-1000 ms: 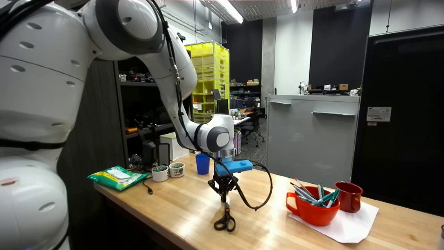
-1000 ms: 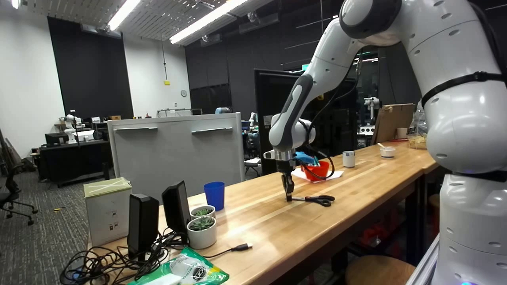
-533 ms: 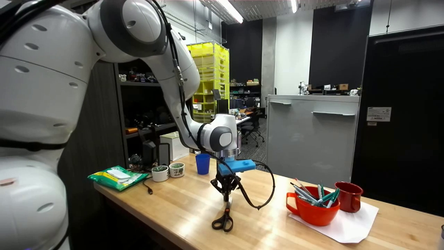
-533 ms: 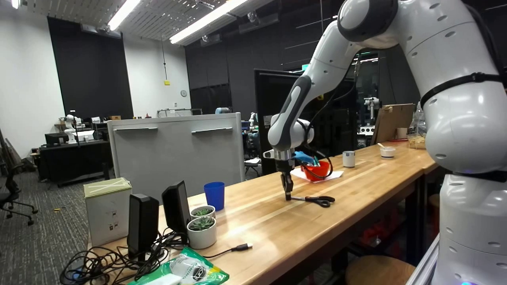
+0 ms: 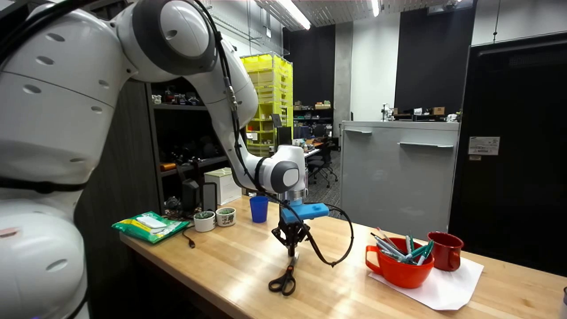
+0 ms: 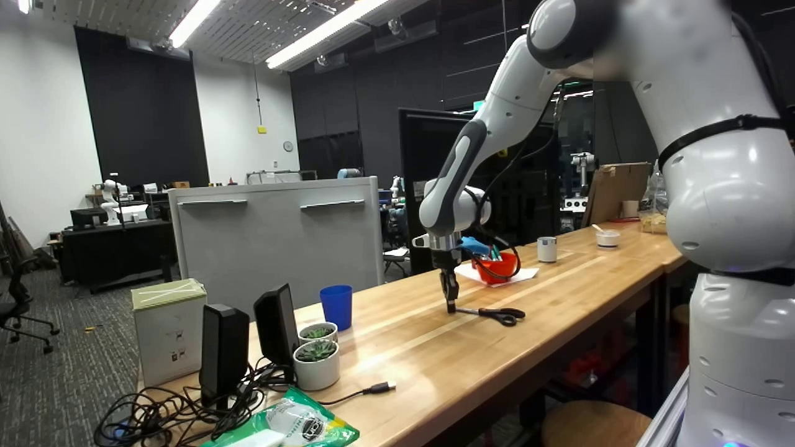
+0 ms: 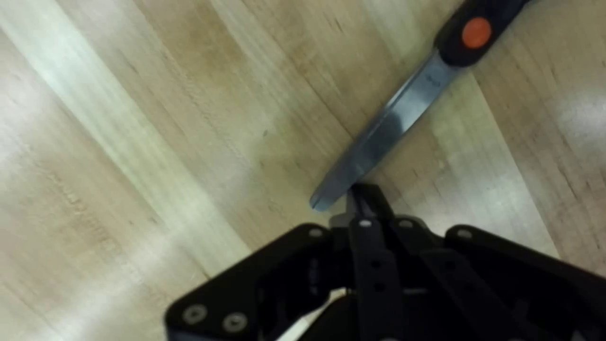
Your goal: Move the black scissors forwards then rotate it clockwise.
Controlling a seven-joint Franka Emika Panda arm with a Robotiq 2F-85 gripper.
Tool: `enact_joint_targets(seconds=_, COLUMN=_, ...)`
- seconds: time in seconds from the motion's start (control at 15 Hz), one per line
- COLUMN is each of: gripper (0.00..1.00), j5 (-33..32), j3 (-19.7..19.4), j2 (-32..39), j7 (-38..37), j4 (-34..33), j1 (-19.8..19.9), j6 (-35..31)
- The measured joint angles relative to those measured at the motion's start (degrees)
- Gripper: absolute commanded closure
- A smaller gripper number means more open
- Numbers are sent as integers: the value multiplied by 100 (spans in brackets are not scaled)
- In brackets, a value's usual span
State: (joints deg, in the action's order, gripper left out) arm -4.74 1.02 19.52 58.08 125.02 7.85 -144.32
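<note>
Black scissors (image 7: 419, 94) lying flat on the bench (image 7: 265, 156), and here's the tool (image 7: 369, 195), pinched right together, its tip meeting the blade's edge near the point! Well apart, the red bowl (image 5: 401, 274) sits on white paper (image 5: 447, 294).

wooden table (image 5: 221, 252) with black scissors (image 5: 288, 274), blue cup (image 5: 259, 209)

Past the far edge of your counter (image 6: 422, 360) stood a grey panel (image 6: 279, 236); strip lights (image 6: 329, 31) glowed along the ceiling (image 6: 248, 37).
</note>
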Motion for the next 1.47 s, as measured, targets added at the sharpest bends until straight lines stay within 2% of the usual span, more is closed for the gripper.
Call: enact_joint_targets(seconds=1.47, gripper=100, j5=0, j3=4, j2=170, j7=5, j4=-289, j1=83, j6=136)
